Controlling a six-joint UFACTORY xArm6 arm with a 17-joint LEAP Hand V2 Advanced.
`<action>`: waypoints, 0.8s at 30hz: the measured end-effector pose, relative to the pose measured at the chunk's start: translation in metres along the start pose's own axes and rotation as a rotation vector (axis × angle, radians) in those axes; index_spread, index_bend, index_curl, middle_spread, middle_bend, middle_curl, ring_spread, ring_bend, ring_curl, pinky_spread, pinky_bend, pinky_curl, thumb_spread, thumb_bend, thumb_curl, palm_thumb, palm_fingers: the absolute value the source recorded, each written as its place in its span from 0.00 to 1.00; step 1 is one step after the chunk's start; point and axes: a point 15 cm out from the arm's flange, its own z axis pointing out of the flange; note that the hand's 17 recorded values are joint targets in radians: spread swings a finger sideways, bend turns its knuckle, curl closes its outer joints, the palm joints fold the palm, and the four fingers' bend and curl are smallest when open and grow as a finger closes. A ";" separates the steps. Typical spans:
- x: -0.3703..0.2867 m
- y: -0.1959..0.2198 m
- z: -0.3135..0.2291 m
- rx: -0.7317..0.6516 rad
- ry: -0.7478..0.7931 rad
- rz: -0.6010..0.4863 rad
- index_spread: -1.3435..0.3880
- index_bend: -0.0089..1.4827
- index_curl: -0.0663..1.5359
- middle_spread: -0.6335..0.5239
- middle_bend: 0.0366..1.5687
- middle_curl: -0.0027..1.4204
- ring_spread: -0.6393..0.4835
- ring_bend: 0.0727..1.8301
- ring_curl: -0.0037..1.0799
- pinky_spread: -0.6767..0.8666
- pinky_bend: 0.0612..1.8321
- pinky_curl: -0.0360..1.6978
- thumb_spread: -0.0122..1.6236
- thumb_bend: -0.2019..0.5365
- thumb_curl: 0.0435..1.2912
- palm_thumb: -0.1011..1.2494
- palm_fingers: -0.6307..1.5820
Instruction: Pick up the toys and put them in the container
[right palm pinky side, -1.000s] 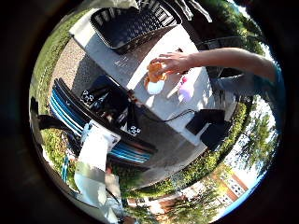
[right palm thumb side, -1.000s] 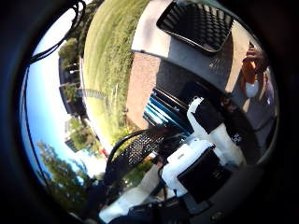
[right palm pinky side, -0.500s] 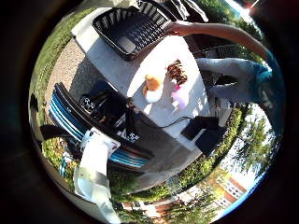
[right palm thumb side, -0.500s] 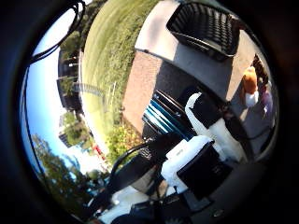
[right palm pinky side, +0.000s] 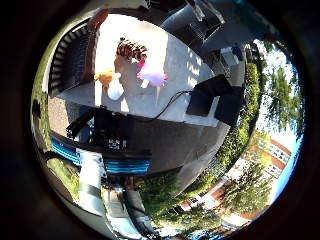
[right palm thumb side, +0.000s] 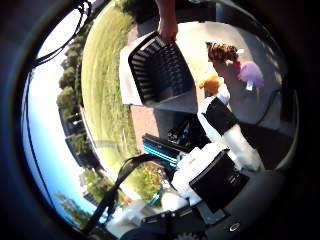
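Note:
Three soft toys lie together on a pale table (right palm pinky side: 165, 107): a striped brown one (right palm pinky side: 131, 48), an orange and white one (right palm pinky side: 108, 82) and a pink one (right palm pinky side: 152, 76). A black slatted container (right palm thumb side: 160, 70) stands on the same table beside them. A person's hand (right palm thumb side: 167, 27) grips its far rim. My hand (right palm thumb side: 222, 150) hangs well away from the table, its white and black fingers (right palm thumb side: 220, 117) stretched out towards the toys with nothing in them.
Two black flat cases (right palm pinky side: 215, 97) lie on the table's other end, past the pink toy. A blue and black stand (right palm pinky side: 107, 155) sits below the table's near edge. Grass (right palm thumb side: 102, 85) and hedges surround the paved area.
The person's arm has left the toys and now holds the container's rim. The whole view has shifted, so my hand has moved; the toys stay on the table.

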 end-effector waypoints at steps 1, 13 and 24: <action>0.009 -0.008 -0.002 0.004 -0.002 0.014 0.67 0.13 0.26 0.61 0.08 0.19 0.82 0.10 0.31 0.71 0.20 0.17 0.75 0.24 0.26 0.60 0.35; 0.104 -0.076 0.033 -0.024 -0.047 0.141 0.68 0.11 0.23 0.62 0.09 0.21 0.82 0.12 0.31 0.71 0.24 0.18 0.74 0.24 0.27 0.57 0.34; 0.155 -0.136 0.152 -0.046 -0.070 0.191 0.69 0.12 0.22 0.62 0.09 0.21 0.82 0.14 0.31 0.71 0.26 0.17 0.73 0.24 0.27 0.57 0.34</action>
